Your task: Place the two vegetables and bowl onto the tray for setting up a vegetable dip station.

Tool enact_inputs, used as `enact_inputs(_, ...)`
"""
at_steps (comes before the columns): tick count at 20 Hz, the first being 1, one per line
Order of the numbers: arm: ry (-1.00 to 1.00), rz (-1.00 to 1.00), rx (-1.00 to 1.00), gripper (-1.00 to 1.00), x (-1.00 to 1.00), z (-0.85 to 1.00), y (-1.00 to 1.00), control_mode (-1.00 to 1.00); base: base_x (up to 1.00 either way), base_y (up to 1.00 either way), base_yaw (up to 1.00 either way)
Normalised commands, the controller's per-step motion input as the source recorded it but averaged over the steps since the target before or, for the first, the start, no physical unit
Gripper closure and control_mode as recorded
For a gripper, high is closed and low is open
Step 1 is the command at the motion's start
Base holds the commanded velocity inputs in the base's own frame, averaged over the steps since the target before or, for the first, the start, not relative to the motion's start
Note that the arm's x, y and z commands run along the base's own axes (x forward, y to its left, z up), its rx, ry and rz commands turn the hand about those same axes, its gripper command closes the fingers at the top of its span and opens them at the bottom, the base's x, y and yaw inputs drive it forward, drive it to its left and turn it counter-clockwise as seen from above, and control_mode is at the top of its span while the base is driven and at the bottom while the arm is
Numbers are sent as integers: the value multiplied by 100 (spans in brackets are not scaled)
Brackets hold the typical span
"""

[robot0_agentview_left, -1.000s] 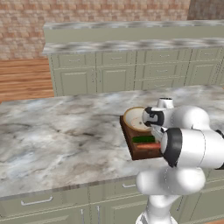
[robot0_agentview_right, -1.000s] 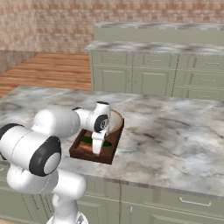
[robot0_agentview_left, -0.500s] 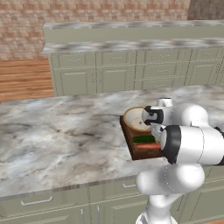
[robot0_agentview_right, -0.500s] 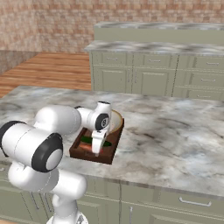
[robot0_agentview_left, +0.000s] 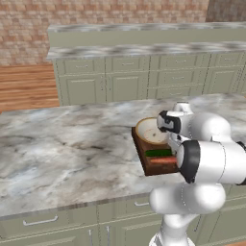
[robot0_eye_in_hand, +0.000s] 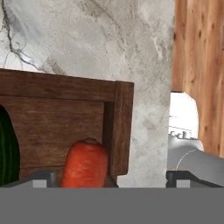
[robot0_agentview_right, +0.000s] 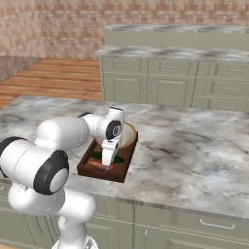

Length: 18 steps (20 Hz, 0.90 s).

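I see no brand, label or writing on anything in my views.

The marble counter [robot0_agentview_left: 62, 149] is the biggest thing in front of me, grey-veined, with pale green cabinets [robot0_agentview_left: 129, 84] behind it and a brick wall [robot0_agentview_left: 96, 12] beyond.

On the counter, close to its near edge, sits the tray [robot0_agentview_left: 144, 153]: dark brown wood, rectangular, with a low raised rim. In my hand view one of its corners [robot0_eye_in_hand: 120, 127] stands against the marble.

The bowl [robot0_agentview_left: 150, 132] rests in the far end of the tray, round and shallow, tan-brown outside and pale cream inside.

The two vegetables lie in the tray's near end, side by side. The cucumber [robot0_agentview_left: 158, 153] is a slender dark green stick, next to the bowl. The carrot [robot0_agentview_left: 162, 161] is a slender orange-red stick, nearest the tray's front rim; in my hand view its blunt end [robot0_eye_in_hand: 85, 162] points at the tray's rim, with the cucumber just beside it.

The gripper [robot0_agentview_right: 108, 163] hangs over the vegetables with its jaws spread wide and the carrot between them.
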Motion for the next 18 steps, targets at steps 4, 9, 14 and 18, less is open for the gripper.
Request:
enact_inputs(4, 0, 0, 0, -100, -21, 27, 0, -100, 0, 0, 0)
enact_inputs(9, 0, 0, 0, -100, -31, 24, 0, -100, 0, 0, 0)
enact_inputs(14, 0, 2, 2, -100, -40, 25, 2, -100, 0, 0, 0)
enact_inputs(18, 0, 17, 6, -100, -42, 27, 8, -100, 0, 0, 0)
